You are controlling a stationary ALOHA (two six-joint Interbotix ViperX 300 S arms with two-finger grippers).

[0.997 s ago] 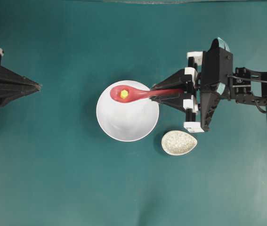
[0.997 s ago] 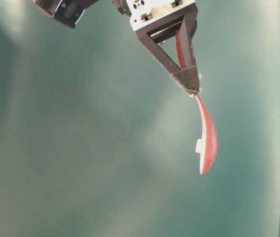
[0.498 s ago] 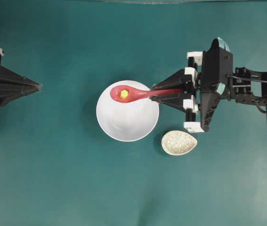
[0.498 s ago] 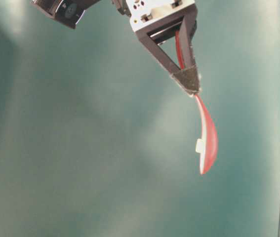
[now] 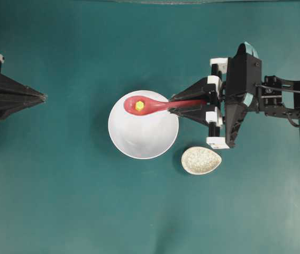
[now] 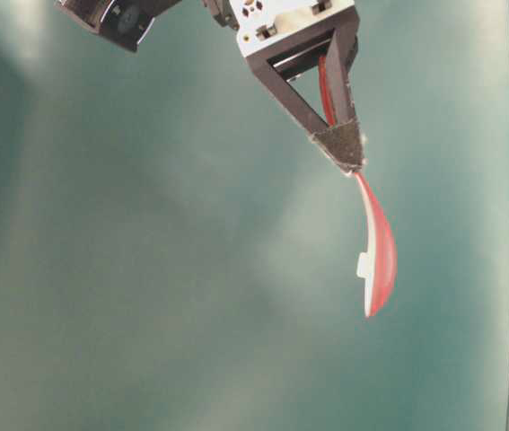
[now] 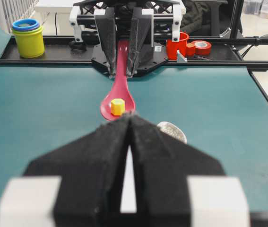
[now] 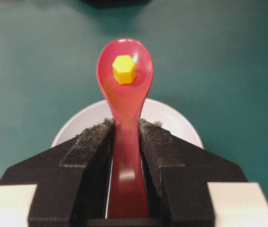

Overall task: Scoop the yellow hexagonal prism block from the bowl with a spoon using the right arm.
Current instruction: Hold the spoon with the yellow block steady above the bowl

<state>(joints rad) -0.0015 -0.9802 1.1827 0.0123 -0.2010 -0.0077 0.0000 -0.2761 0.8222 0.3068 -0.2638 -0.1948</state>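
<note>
My right gripper [image 5: 173, 104] is shut on the handle of the pink-red spoon [image 5: 148, 105], which it holds level above the white bowl [image 5: 143, 135]. The yellow hexagonal prism block [image 5: 139, 105] sits in the spoon's scoop, over the bowl's upper part. The right wrist view shows the spoon [image 8: 125, 94] clamped between the pads, the block [image 8: 124, 69] in its scoop and the bowl [image 8: 176, 120] below. My left gripper [image 5: 43, 97] rests shut at the far left, well away from the bowl. In the left wrist view the block [image 7: 117, 106] shows just beyond my shut left gripper [image 7: 130, 118].
A small speckled cream teardrop dish [image 5: 201, 160] lies just right of and below the bowl. Beyond the table's far edge in the left wrist view stand stacked yellow and blue cups [image 7: 28, 35] and red tape rolls [image 7: 189, 46].
</note>
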